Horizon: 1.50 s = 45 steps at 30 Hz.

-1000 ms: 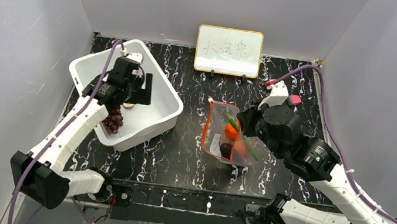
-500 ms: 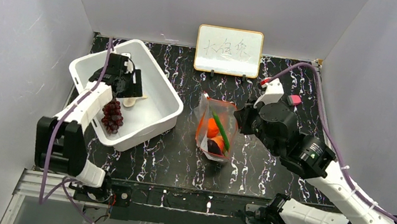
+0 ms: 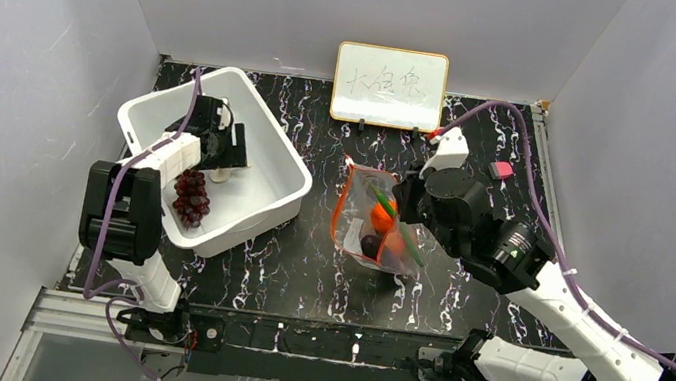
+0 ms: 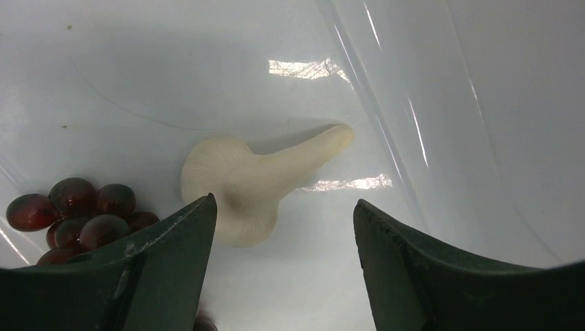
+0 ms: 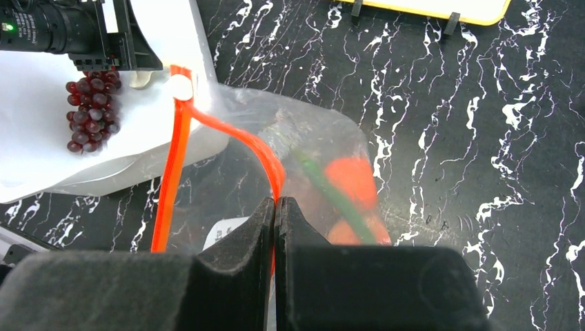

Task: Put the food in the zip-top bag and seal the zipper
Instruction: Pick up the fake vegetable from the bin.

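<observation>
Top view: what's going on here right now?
The right gripper is shut on the zipper of the zip-top bag, whose mouth looks open. An orange fruit and a green piece are already inside. The left gripper is open, down in the white bin, its jaws either side of a whitish mushroom-shaped piece, not closed on it. The grape bunch lies beside it.

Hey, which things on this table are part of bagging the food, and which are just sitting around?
Part of the job: zip-top bag, zipper, orange fruit already bagged, grape bunch, white mushroom piece.
Just lying about: white bin holding the grapes and mushroom, whiteboard.
</observation>
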Available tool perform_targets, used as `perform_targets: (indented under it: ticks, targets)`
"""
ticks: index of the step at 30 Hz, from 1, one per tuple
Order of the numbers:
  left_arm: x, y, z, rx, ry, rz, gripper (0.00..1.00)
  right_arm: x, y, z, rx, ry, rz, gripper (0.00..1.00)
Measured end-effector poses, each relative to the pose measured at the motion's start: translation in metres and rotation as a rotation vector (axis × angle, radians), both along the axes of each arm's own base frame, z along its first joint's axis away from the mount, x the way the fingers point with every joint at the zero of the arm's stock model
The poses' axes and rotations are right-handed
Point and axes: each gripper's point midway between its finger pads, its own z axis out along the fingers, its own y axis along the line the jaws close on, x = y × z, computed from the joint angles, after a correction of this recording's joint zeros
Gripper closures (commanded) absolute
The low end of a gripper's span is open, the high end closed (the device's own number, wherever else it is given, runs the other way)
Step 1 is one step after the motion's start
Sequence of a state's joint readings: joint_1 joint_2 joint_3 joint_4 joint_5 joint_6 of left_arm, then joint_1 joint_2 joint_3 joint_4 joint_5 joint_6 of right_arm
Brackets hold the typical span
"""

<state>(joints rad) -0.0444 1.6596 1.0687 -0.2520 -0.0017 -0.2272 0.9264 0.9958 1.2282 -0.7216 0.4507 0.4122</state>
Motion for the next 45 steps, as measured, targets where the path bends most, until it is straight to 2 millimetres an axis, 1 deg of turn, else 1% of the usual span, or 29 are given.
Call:
perform_targets:
  ticks: [4, 9, 12, 16, 20, 24, 29, 31, 34, 39, 45]
  targets:
    - [0.001, -0.002, -0.013, -0.005, 0.025, -0.016, 0.35, 0.002, 0.002, -0.004, -0.015, 0.004, 0.003, 1.00]
    - [0.000, -0.005, -0.024, -0.012, 0.047, -0.047, 0.47, 0.004, 0.004, -0.003, -0.018, -0.001, 0.006, 1.00]
    - [0.002, -0.005, -0.024, -0.009, 0.041, -0.067, 0.58, 0.004, 0.005, -0.003, -0.015, -0.003, 0.006, 1.00]
    - [0.003, -0.006, -0.026, -0.007, 0.042, -0.095, 0.75, 0.004, 0.005, -0.003, -0.016, -0.003, 0.006, 1.00]
    - [0.004, -0.009, -0.024, -0.014, 0.038, -0.118, 0.86, 0.004, 0.005, -0.003, -0.016, -0.002, 0.006, 1.00]
    - [0.004, -0.012, -0.023, -0.026, 0.037, -0.133, 1.00, 0.004, 0.005, -0.003, -0.014, -0.001, 0.005, 1.00]
    - [0.000, -0.015, -0.022, -0.040, 0.048, -0.152, 1.00, 0.004, 0.006, -0.003, -0.005, 0.002, 0.002, 1.00]
    - [-0.001, -0.016, -0.019, -0.043, 0.043, -0.157, 1.00, 0.004, 0.006, -0.003, -0.002, 0.004, -0.001, 1.00]
    - [0.001, -0.017, -0.009, -0.046, 0.016, -0.161, 1.00, 0.004, 0.006, -0.003, 0.004, 0.006, -0.003, 1.00]
    - [0.007, -0.018, 0.015, -0.047, -0.055, -0.163, 1.00, 0.004, 0.006, -0.003, 0.004, 0.007, -0.004, 1.00]
    - [0.008, -0.018, 0.027, -0.051, -0.084, -0.160, 1.00, 0.006, 0.007, -0.005, -0.001, 0.013, -0.011, 1.00]
